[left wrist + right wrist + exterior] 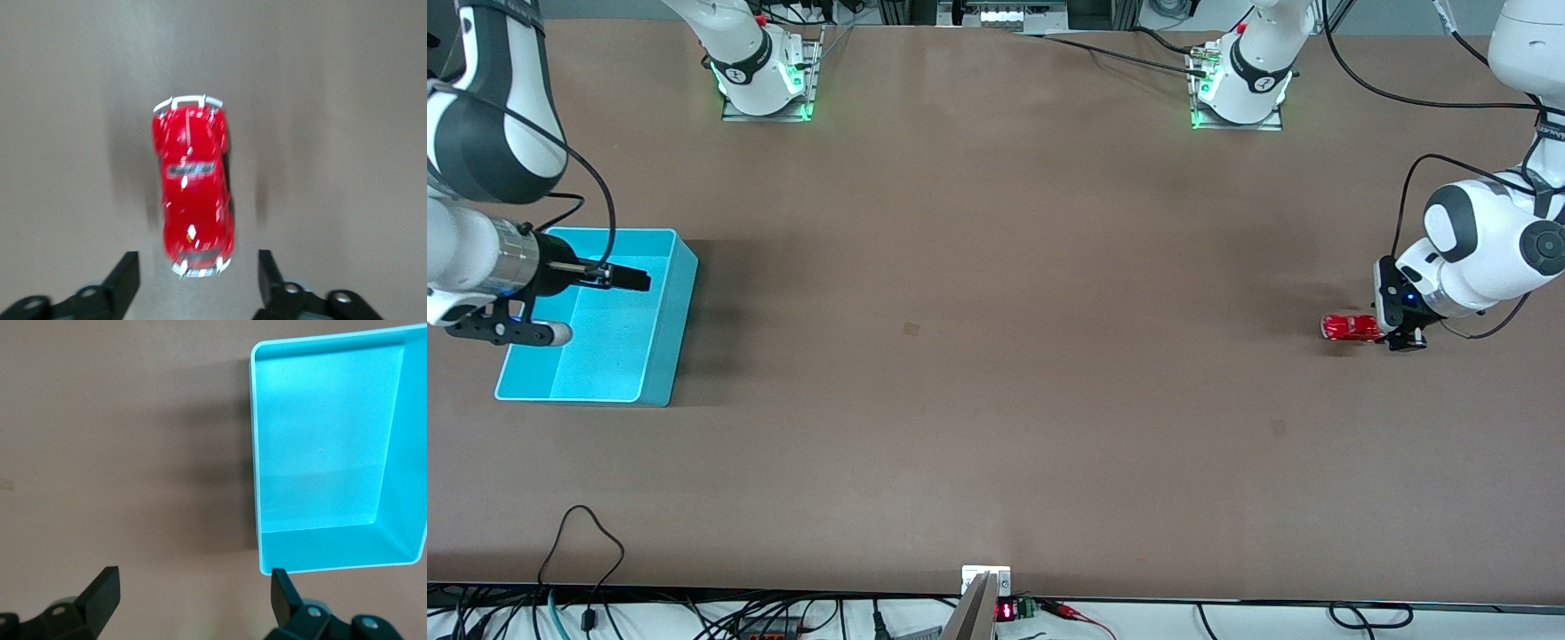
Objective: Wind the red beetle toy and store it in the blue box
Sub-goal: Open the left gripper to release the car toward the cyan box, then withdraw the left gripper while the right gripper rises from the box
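Note:
The red beetle toy stands on its wheels on the brown table at the left arm's end. My left gripper is low beside it, on the side toward the table's end. In the left wrist view the gripper is open, and the toy has one bumper end just between the fingertips without touching them. The blue box stands empty at the right arm's end. My right gripper hovers over it, open and empty, with the box in its view.
The two arm bases stand along the table's edge farthest from the front camera. Cables and a small display lie along the edge nearest to it. A faint dark mark shows mid-table.

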You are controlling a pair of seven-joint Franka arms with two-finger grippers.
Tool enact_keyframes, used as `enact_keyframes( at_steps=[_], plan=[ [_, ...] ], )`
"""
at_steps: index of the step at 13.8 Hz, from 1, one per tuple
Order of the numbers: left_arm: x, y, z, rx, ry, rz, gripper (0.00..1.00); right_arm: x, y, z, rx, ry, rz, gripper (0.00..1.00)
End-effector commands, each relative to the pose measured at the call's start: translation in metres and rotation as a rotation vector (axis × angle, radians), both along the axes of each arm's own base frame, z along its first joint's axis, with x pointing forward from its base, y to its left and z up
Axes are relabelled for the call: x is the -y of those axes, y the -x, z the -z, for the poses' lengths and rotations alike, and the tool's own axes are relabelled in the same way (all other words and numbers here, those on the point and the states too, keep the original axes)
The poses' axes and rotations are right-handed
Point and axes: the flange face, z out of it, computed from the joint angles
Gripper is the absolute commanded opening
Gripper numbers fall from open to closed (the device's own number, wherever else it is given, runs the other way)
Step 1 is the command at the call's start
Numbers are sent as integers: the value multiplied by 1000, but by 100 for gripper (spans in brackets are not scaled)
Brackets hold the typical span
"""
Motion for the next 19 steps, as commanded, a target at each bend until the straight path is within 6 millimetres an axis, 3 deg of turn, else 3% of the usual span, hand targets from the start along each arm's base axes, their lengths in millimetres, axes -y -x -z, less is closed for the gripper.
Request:
enact_keyframes(
  at_steps=[1,4,9,12,14,16,19],
  plan=[
    [26,-20,-46,-31,-1,61,100,0,-2,-2,6,-20,-37,100],
    [48,-37,-88,-53,0,94,100,6,-2,-3,12,-27,-62,100],
    [131,-62,-126,-9,40,-5,100,7,-5,5,5,-37,-88,100],
    [156,-75,-160,42,63,-287,100,7,-12,17,17,-37,-91,100],
    [160,-80,-168,42,122,-566,100,3,-12,13,22,-39,-103,100],
    [177,-88,-183,60,138,-753,100,-3,-11,13,24,-51,-156,100],
    [175,-94,-212,92,140,-1200,100,-5,-5,29,2,-92,-282,100]
  ],
)
